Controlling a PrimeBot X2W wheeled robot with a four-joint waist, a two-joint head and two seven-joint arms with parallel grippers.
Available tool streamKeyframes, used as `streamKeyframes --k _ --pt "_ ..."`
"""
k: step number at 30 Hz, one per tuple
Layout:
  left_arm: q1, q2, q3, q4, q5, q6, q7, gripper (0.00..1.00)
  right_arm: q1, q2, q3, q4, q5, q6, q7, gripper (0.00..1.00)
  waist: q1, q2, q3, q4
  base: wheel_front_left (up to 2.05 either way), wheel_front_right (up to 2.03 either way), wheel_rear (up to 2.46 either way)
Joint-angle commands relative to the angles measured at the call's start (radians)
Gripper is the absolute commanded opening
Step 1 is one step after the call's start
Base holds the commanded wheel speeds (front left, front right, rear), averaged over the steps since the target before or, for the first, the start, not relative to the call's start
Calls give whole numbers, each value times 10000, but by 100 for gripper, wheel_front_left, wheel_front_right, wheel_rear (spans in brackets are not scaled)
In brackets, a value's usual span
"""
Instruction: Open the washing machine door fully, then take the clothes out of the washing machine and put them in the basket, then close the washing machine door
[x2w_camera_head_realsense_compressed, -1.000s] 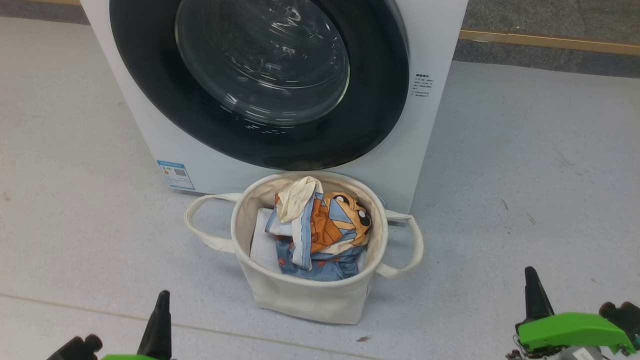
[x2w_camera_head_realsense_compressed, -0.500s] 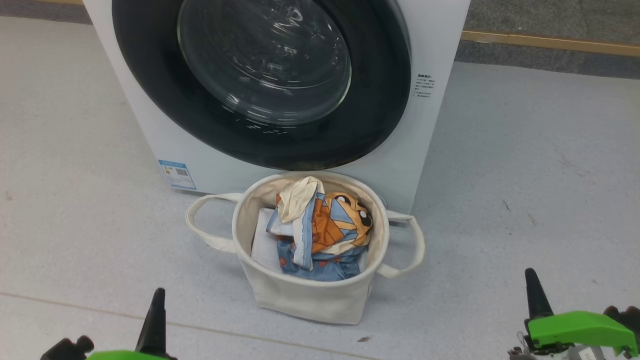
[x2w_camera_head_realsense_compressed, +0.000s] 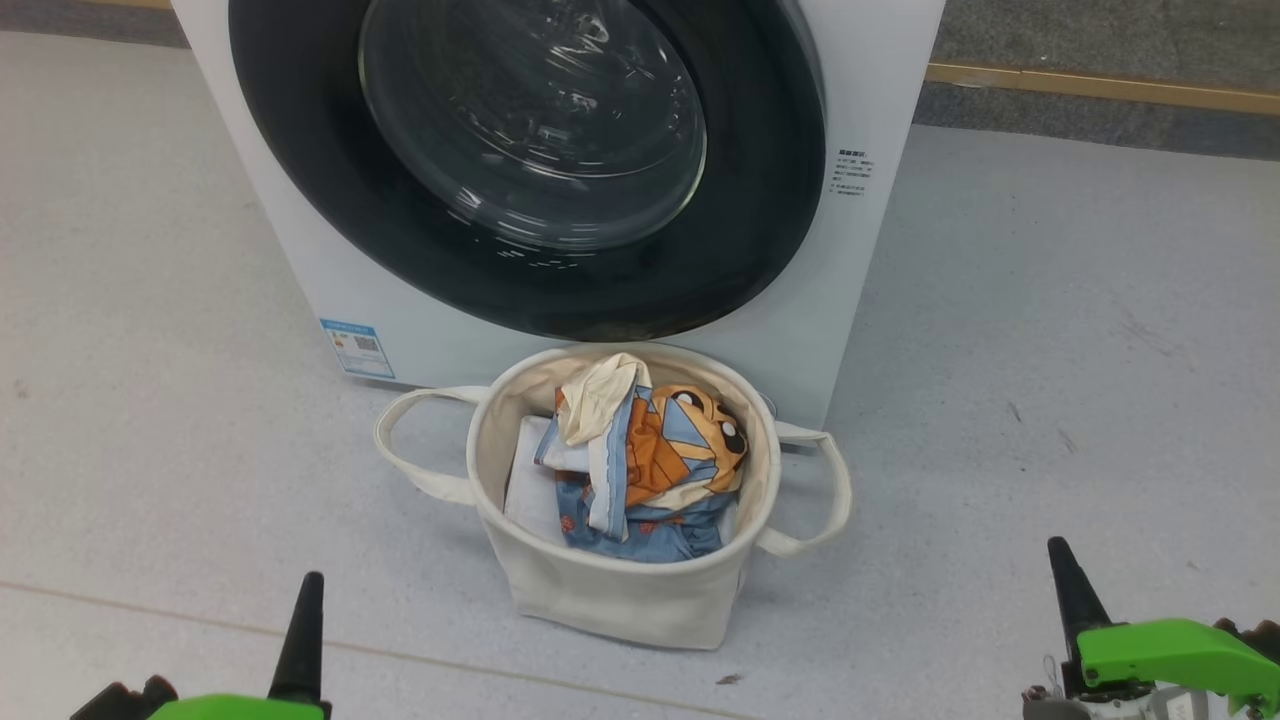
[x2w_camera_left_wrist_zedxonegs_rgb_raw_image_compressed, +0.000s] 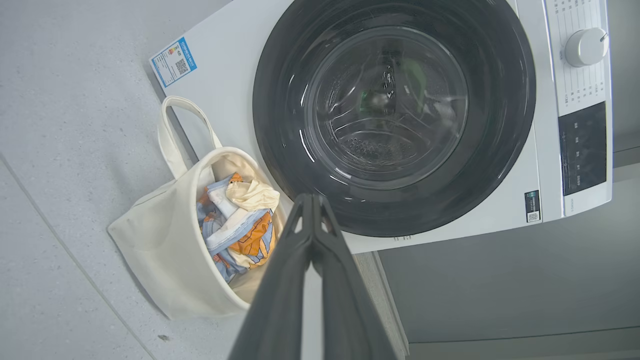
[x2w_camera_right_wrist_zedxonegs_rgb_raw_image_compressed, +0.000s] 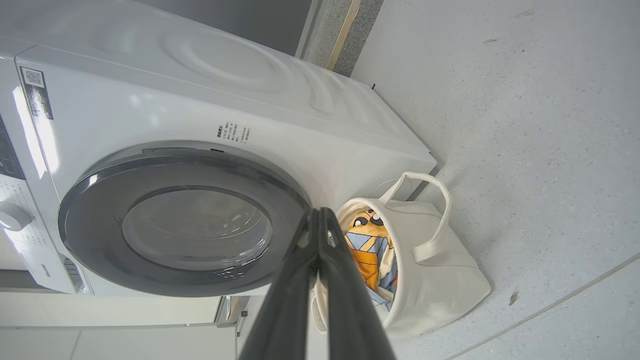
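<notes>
In the head view, the washing machine door (x2w_camera_head_realsense_compressed: 530, 170) is seen shut flush on the washing machine (x2w_camera_head_realsense_compressed: 860, 300). The clothes (x2w_camera_head_realsense_compressed: 660, 460) are heaped in the basket (x2w_camera_head_realsense_compressed: 600, 600), set just before it for short carrying.

In the left wrist view, the left hand (x2w_camera_left_wrist_zedxonegs_rgb_raw_image_compressed: 312, 200) is clenched on nothing.

In the right wrist view, the right hand (x2w_camera_right_wrist_zedxonegs_rgb_raw_image_compressed: 318, 214) is likewise clenched and empty, held clear of the basket.

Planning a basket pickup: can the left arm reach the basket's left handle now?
Probably yes. Bare floor lies between the left gripper and the left handle of the basket, and the loop stands open. The jaws are shut, so they'd need opening first.
</notes>
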Motion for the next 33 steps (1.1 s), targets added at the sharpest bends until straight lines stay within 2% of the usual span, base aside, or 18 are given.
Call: streamKeyframes --k 1,33 --pt "-515 26 309 -286 -262 -54 61 0 -490 -174 96 -285 241 1 83 0 0 0 0 3 0 0 0" --pt "-834 -46 753 -162 -4017 -71 948 0 -687 -164 -280 -67 3509 0 1015 0 0 0 -12 94 0 0 0"
